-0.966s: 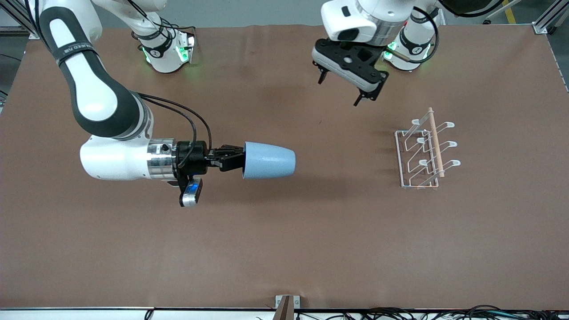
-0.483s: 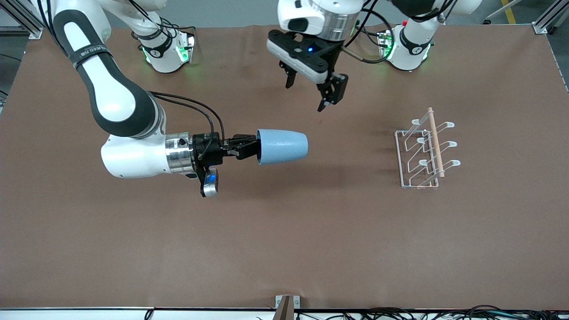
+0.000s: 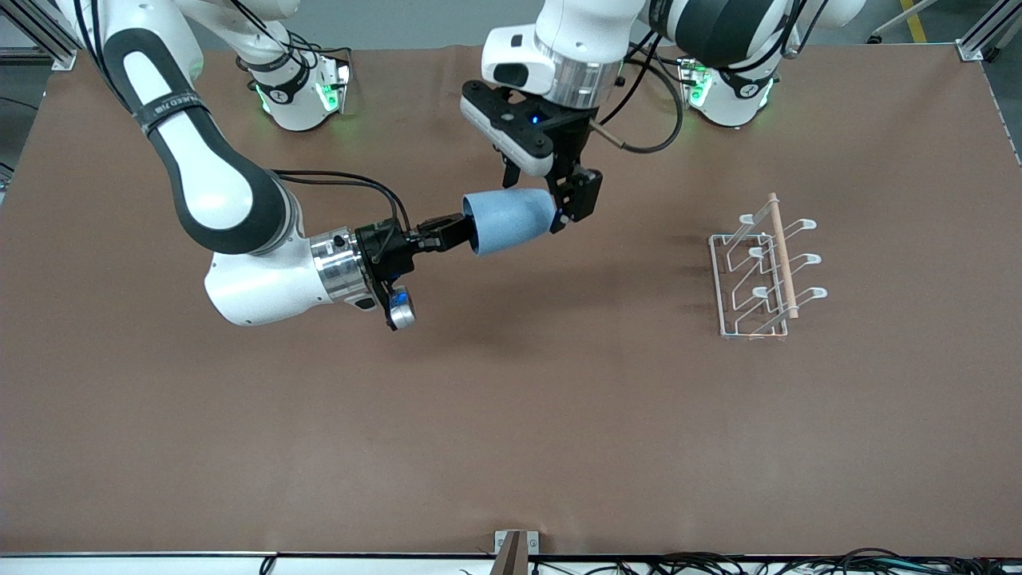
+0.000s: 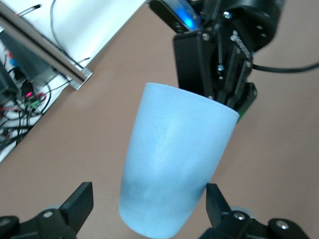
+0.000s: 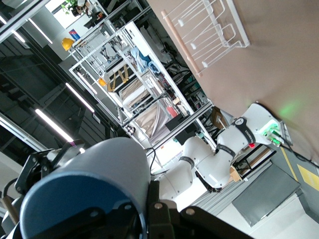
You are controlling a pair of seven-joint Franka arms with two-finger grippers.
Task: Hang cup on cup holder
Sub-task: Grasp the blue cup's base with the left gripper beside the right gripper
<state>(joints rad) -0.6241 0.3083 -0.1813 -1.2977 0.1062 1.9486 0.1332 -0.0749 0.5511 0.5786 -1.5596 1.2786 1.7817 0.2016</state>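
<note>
Light blue matte plastic cup (image 3: 509, 221) is hanging sideways above the table, well apart from the white wire cup holder (image 3: 762, 269), the right gripper (image 3: 447, 233) pinching its rim, the left gripper (image 3: 536, 196) straddling it, fingers spread.

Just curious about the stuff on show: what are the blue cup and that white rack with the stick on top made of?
The cup looks like matte plastic: an even, faintly speckled light blue surface with no shine. The rack seems to be thin wire coated glossy white, bent into looped prongs. The rod along its top looks like pale bare wood, though a wood-coloured plastic can't be ruled out.
</note>
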